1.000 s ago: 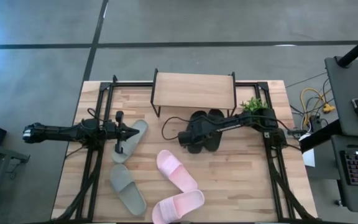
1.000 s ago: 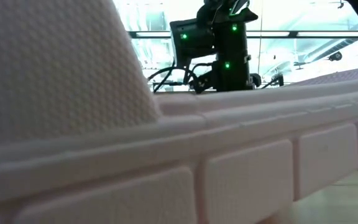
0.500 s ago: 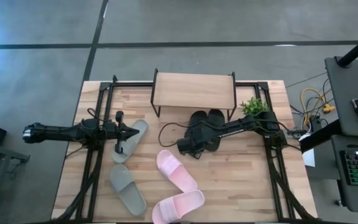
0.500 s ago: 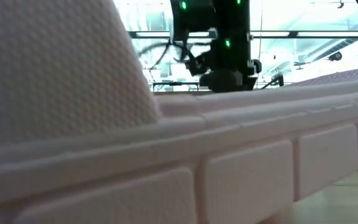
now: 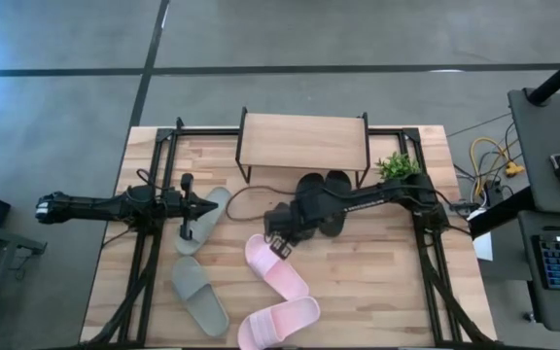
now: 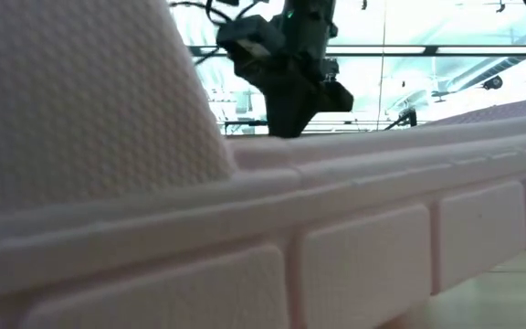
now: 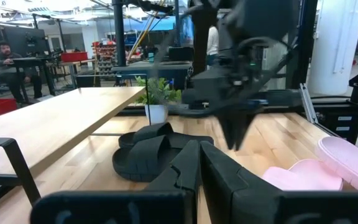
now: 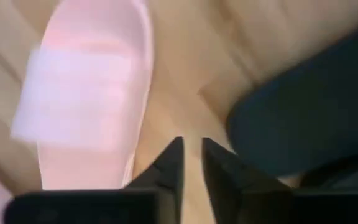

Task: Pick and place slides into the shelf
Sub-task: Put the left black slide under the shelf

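Right tool (image 5: 278, 243) hangs above the wooden bench (image 5: 377, 282), fingers (image 8: 169, 165) nearly together w/ only a thin gap, grasping nothing — a pale pink foam slide (image 5: 275, 267) lies just below and ahead of it, the black foam pair (image 5: 321, 199) just behind. Beyond that pair stands the low light-wood shelf on black legs (image 5: 302, 142). Left tool (image 5: 185, 206), clenched and empty, sits over a grey-green foam slide (image 5: 205, 219), well off to the side.

Matt, dimpled foam pink slide (image 6: 108, 137); pale, smooth wooden shelf (image 5: 302, 142) on thin black metal legs.
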Robot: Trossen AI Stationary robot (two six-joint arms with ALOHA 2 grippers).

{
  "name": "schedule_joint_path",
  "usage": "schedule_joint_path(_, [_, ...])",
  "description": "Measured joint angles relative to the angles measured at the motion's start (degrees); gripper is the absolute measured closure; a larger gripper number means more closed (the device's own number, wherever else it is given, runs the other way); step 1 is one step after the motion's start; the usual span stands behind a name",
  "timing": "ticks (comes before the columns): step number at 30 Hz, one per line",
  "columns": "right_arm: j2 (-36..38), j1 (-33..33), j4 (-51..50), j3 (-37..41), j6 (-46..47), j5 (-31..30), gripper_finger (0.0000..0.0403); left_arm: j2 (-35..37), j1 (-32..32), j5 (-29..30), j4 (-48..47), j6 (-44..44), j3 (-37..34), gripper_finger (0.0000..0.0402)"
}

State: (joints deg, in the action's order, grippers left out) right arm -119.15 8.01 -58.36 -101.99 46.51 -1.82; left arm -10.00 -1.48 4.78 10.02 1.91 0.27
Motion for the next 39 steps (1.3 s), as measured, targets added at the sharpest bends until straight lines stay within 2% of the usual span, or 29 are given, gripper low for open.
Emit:
schedule_joint_path(2, [0.0,-0.7,-0.4,0.3,-0.7,0.6,0.0388,0.0,0.0,0.0,0.0,0.0,0.0,0.0402])
schedule_joint_path(9, [-0.5,-0.3,-0.8,1.1,-3.1,5.0,0.0390,0.0,0.0,0.0,0.0,0.0,0.0,0.0402])
schedule_joint_path(15, [-2.2,1.0,-1.2,1.4,-4.4,5.6,0.0390,0.0,0.0,0.0,0.0,0.0,0.0,0.0402])
schedule_joint_path(21, [-4.4,2.9,-1.4,1.6,-5.2,2.0,0.0390,0.0,0.0,0.0,-0.1,0.0,0.0,0.0402])
schedule_joint_path(29, [-6.6,3.4,-1.1,1.7,-5.3,1.6,0.0390,0.0,0.0,0.0,0.0,0.0,0.0,0.0402])
schedule_joint_path(39, [-8.4,2.2,-2.1,1.7,-6.0,-6.4,0.0390,0.0,0.0,0.0,0.0,0.0,0.0,0.0402])
